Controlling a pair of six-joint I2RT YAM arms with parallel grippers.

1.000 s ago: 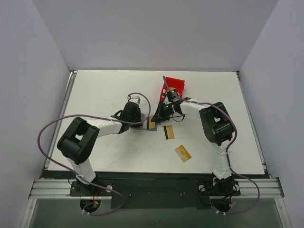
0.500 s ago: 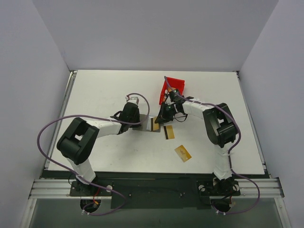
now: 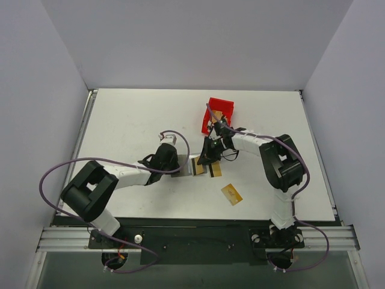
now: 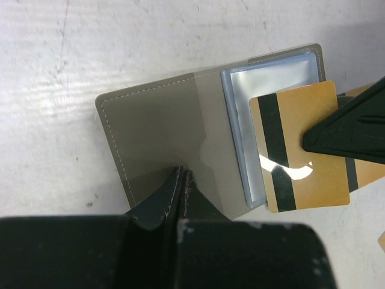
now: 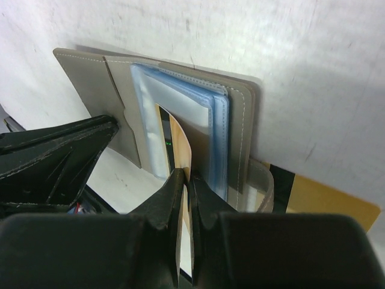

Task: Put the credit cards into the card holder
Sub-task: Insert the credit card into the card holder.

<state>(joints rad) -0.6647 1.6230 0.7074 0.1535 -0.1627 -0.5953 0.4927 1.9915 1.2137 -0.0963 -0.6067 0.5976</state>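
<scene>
At mid-counter (image 3: 120,120), between the two arms: card holder (image 3: 190,167) spread open and flat, grey flap toward the left arm, bluish clear sleeves toward the right arm. Left gripper (image 4: 180,179) with jaws closed together, tips down on the middle of the grey flap. Pressing or pinching, cannot tell which. Right gripper (image 5: 183,180) with jaws clamped on a gold card (image 4: 299,155), black stripe showing. Holds it with the leading end in among the bluish sleeves — most of the card over the holder, a little overhanging its right side. At the holder's right edge, partly hidden by it: second card (image 5: 328,201), flat on the counter, stripe up. Nearer the arm bases and well apart from the holder: third card (image 3: 231,194), lying alone at a slant. Beyond the right gripper, toward the far edge of the counter: red bin (image 3: 218,111).
</scene>
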